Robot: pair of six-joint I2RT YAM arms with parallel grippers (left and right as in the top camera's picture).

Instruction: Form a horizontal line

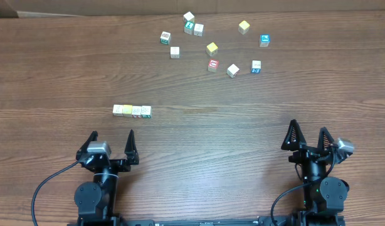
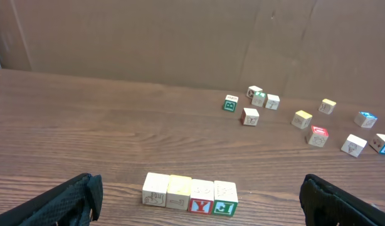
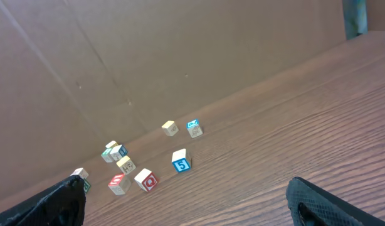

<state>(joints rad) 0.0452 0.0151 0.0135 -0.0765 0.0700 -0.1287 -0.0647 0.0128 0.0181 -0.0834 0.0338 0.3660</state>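
Four small wooden cubes stand touching in a horizontal line (image 1: 132,111) on the table, left of centre. In the left wrist view the line (image 2: 190,194) shows a plain pale cube, a yellow-topped cube, a cube with a red Y face and a cube with a green face. My left gripper (image 1: 111,141) is open and empty, just in front of the line; it also shows in the left wrist view (image 2: 199,204). My right gripper (image 1: 307,137) is open and empty at the front right, far from the line; it also shows in the right wrist view (image 3: 186,201).
Several loose cubes lie scattered at the back centre-right: a red-marked one (image 1: 212,64), blue-marked ones (image 1: 264,41) (image 1: 256,66), yellow ones (image 1: 211,48) (image 1: 244,26), green-marked ones (image 1: 165,38). A brown cardboard wall (image 2: 180,37) stands behind the table.
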